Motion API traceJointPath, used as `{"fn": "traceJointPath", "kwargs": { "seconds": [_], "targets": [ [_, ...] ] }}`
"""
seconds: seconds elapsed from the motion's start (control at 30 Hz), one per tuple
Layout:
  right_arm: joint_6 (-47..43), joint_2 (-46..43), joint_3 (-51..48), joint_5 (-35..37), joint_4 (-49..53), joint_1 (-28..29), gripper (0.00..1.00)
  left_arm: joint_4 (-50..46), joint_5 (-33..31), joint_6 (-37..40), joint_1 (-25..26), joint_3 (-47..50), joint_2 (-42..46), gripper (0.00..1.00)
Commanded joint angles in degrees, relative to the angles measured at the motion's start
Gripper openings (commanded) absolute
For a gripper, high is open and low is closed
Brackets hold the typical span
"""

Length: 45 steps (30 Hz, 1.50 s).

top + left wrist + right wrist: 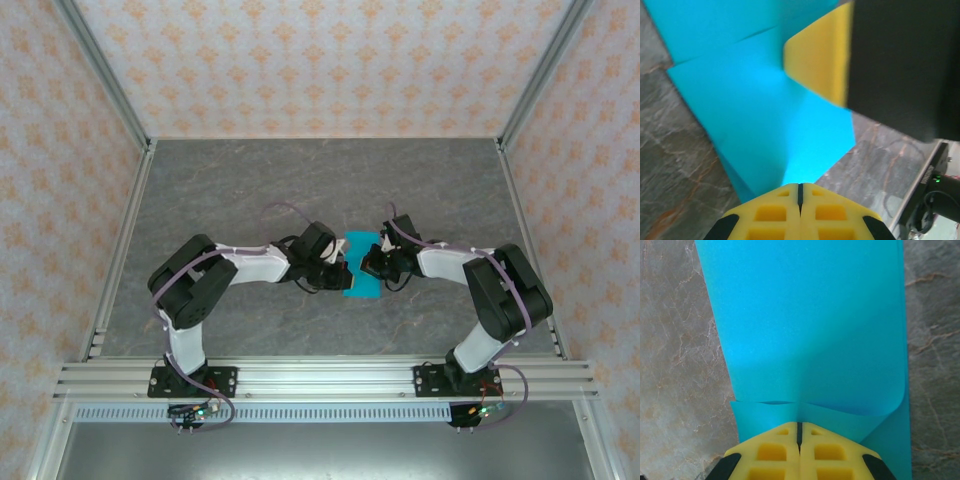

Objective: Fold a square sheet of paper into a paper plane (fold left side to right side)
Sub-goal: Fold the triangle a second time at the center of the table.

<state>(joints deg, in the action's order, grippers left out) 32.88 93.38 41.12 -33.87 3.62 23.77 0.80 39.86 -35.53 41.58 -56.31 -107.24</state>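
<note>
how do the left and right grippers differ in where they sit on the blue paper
The left gripper meets the blue paper at a narrowing corner; the right gripper meets a straight edge under a curled-over layer. Left reaches in from the paper's left, right from its right. Both have jaws shut, apparently pinching paper.

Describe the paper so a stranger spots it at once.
Look at the grey marble table inside the patterned walls. At its middle, where the left claw and right claw face each other, lies the paper. It is the only bright cyan thing, thin and partly folded.
</note>
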Motion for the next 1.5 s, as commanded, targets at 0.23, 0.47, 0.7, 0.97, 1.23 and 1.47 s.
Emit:
{"fn": "traceJointPath", "kwargs": {
  "seconds": [0.23, 0.47, 0.7, 0.97, 1.23, 1.47],
  "targets": [
    [-1.3, -4.2, -1.4, 2.7, 4.2, -0.1, 0.0, -5.5, -4.3, 3.2, -0.3, 0.1, -3.7, 0.0],
    [-1.5, -13.3, -4.2, 3.5, 7.1, 0.9, 0.0, -6.2, -6.3, 3.2, 0.0, 1.6, -3.7, 0.0],
    [1.9, -13.1, -5.7, 4.4, 1.8, 6.3, 0.0, -7.3, -7.8, 3.6, 0.5, 1.3, -4.2, 0.0],
    [2.5, -8.4, -2.9, 5.6, -1.0, 9.1, 0.0, -9.0, -9.0, 4.3, 1.4, 0.2, -4.6, 0.0],
    [2.2, -6.0, -2.4, 6.0, -1.1, 9.2, 0.0, -9.4, -9.4, 4.4, 1.7, -0.1, -4.8, 0.0],
    [0.1, -4.2, -2.0, 8.7, 1.2, 9.2, 0.0, -9.6, -9.7, 4.2, 1.7, -0.1, -4.7, 0.0]
  ]
}}
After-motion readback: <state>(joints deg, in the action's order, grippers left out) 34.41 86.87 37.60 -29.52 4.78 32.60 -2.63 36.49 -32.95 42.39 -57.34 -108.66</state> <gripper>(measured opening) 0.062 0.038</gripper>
